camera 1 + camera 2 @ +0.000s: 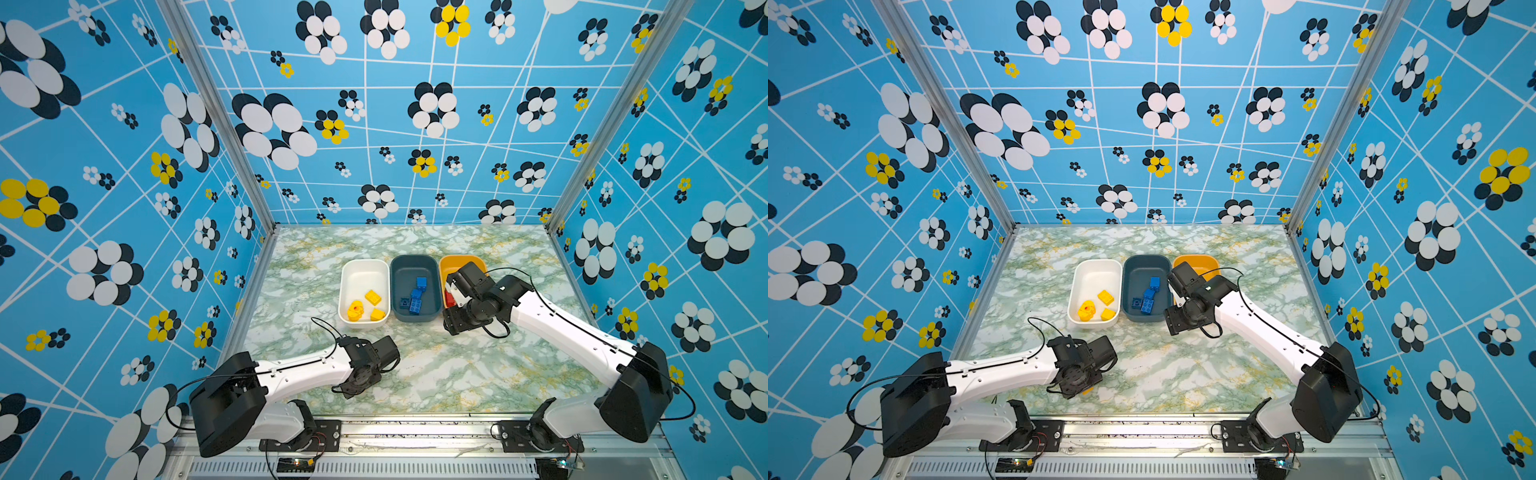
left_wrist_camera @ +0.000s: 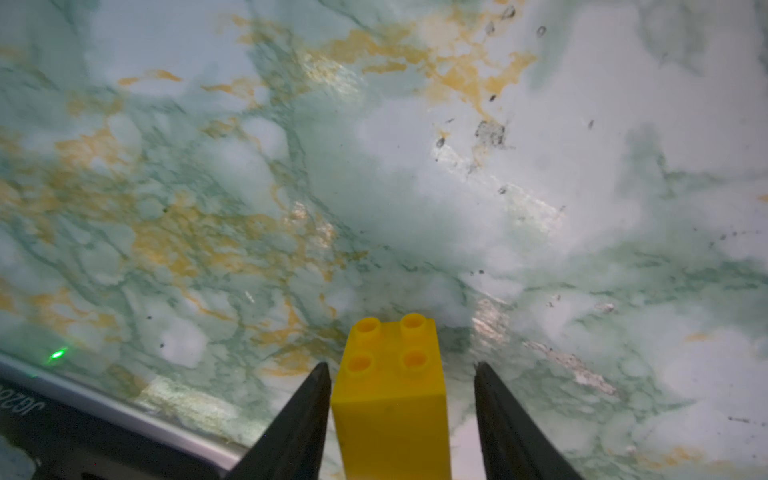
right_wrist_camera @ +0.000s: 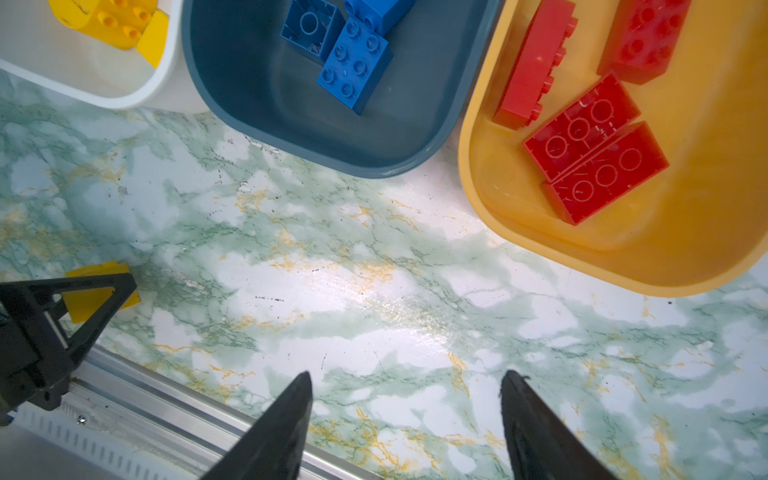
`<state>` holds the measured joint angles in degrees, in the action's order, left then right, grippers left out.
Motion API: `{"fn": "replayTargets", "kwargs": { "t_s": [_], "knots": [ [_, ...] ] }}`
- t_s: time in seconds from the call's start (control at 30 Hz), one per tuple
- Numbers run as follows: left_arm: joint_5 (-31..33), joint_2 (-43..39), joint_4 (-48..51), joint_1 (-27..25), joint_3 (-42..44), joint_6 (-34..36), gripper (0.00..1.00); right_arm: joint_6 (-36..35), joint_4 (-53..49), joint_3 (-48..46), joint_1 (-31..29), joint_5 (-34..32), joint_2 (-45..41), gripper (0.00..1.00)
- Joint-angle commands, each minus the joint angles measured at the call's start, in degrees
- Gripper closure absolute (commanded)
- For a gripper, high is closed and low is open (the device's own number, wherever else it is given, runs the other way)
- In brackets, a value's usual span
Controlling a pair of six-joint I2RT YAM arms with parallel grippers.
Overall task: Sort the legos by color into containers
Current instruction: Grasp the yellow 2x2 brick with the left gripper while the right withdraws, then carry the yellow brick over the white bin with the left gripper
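The marble-patterned table (image 1: pixel 457 374) carries a white tub (image 1: pixel 365 262), slate tub (image 1: pixel 400 272) and yellow-orange tub (image 1: pixel 451 260) side by side. We note a yellow brick (image 2: pixel 390 395) resting near its front edge.

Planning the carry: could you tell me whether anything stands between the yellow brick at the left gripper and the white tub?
Nothing visible: only bare table lies between the yellow brick and the white tub.

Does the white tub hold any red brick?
No, in both top views the white tub holds only three yellow pieces, and nothing red lies among them.
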<state>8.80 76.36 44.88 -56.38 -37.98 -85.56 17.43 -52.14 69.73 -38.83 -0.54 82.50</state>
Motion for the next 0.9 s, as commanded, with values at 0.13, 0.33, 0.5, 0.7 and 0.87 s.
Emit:
{"fn": "replayTargets", "kwargs": {
  "t_s": [0.13,0.33,0.5,0.7,0.87],
  "knots": [
    [0.3,0.4,0.8,-0.1,0.1,0.7,0.62,0.6,-1.8,-1.1,0.8,-0.3,-2.5,0.27],
    [1.6,-0.4,4.0,-0.1,-3.1,1.8,0.68,0.9,-2.1,-1.3,1.1,0.1,-3.2,0.27],
    [4.2,-2.6,5.6,0.7,-6.9,3.7,0.69,1.9,-1.2,-3.0,1.8,1.1,-4.4,0.27],
    [5.6,-2.2,6.4,5.1,-15.0,11.4,0.69,3.1,-0.6,-5.3,2.1,1.2,-6.0,0.26],
    [5.5,0.6,7.4,10.5,-23.8,19.7,0.69,3.6,-0.5,-6.2,3.0,1.3,-7.0,0.22]
  ]
}}
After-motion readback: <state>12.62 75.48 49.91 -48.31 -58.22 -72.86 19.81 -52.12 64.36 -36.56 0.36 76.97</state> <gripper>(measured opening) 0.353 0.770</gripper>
